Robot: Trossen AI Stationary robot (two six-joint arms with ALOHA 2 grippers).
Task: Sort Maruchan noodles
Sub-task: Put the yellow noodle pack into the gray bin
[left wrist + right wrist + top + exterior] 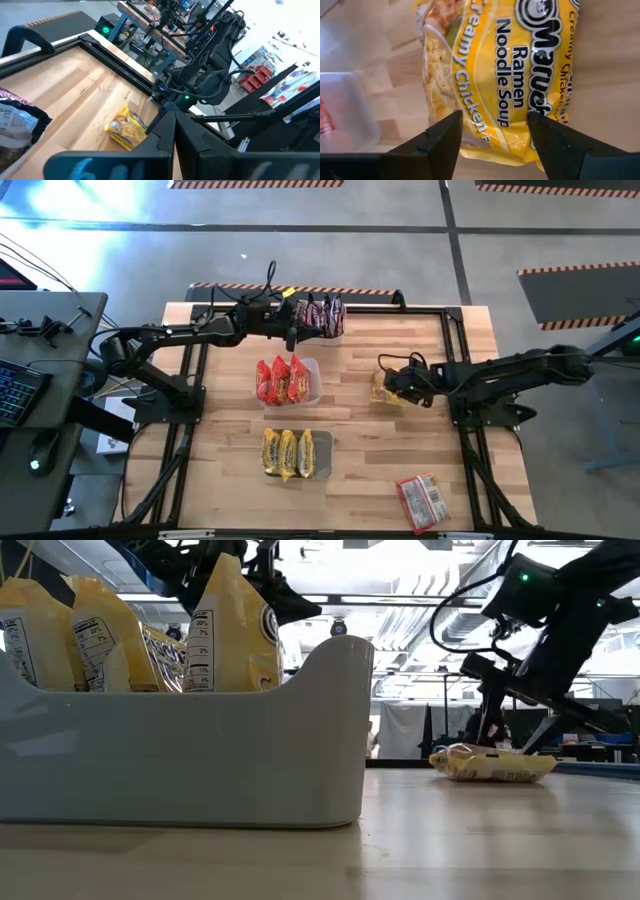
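Right now the right gripper (492,132) hangs over a yellow noodle packet (500,70) lying flat on the table (370,450), its fingers (432,145) spread to either side of the packet and not yet clamped on it. Other packets stand sorted in tubs: dark ones (322,315), red ones (283,380), yellow ones (287,452), while one red packet (421,501) lies loose near the table's front edge. Meanwhile the left gripper (292,328) sits beside the dark packets, fingers closed on nothing.

The packet (505,75) in the middle of the frame is yellow with black letters. The worktop (360,400) is pale wood, and the fingers (440,145) are black.
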